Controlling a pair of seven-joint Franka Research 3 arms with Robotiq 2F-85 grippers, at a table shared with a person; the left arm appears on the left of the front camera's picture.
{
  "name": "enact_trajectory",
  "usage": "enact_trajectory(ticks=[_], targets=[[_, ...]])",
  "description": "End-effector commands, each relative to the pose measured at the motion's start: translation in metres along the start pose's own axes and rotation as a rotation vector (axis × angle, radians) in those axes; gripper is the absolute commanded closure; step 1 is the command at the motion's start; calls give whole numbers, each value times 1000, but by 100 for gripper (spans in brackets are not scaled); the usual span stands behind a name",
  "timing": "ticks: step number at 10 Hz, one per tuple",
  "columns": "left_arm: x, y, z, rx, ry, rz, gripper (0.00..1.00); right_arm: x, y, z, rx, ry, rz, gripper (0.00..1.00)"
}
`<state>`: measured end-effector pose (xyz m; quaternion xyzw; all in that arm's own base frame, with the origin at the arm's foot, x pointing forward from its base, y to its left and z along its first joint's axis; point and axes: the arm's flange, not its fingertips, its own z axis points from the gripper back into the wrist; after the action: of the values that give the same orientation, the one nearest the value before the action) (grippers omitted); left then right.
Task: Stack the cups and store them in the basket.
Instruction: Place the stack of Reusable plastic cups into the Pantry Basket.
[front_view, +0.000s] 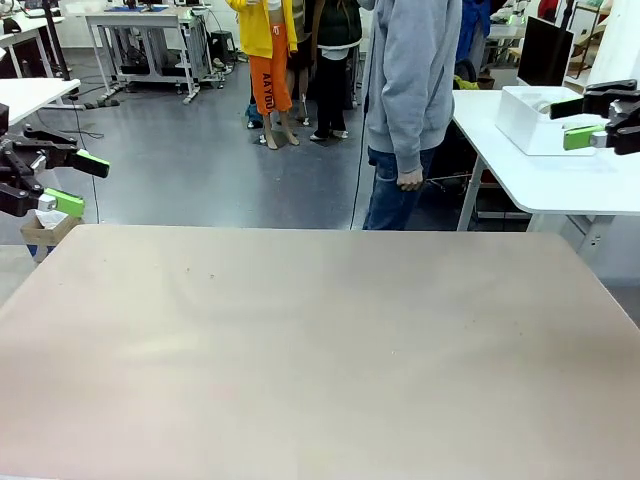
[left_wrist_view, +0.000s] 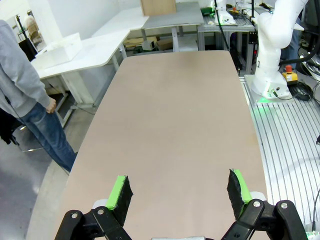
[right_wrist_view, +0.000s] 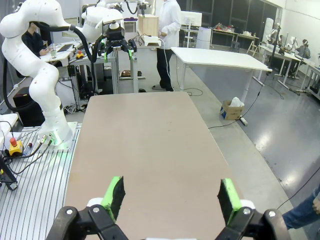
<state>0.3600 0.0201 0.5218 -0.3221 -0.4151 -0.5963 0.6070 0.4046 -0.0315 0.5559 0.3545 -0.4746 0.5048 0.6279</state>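
Observation:
No cups are in view. The basket (front_view: 528, 120), a white rectangular tub, stands on a white side table beyond the far right corner, also seen in the left wrist view (left_wrist_view: 60, 50). My left gripper (front_view: 80, 183) hangs open off the table's far left corner, nothing between its green pads (left_wrist_view: 121, 192). Level with the basket, my right gripper (front_view: 575, 120) is open and empty off the far right corner; its pads (right_wrist_view: 229, 200) spread wide over the table end. The bare tan table (front_view: 320, 340) lies between them.
A person in a grey hoodie and jeans (front_view: 410, 100) stands past the far edge, one hand (front_view: 410, 180) hanging at the side. The white side table (front_view: 560, 180) adjoins at the far right. A small cardboard box (front_view: 45, 230) sits on the floor at far left.

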Motion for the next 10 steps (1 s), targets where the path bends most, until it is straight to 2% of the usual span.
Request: enact_trajectory(ticks=[1, 10], targets=[[0, 0, 1, -6, -8, -3, 0, 3, -1, 0, -1, -5, -4, 0], [0, 0, 1, -6, -8, -3, 0, 3, -1, 0, -1, -5, -4, 0]])
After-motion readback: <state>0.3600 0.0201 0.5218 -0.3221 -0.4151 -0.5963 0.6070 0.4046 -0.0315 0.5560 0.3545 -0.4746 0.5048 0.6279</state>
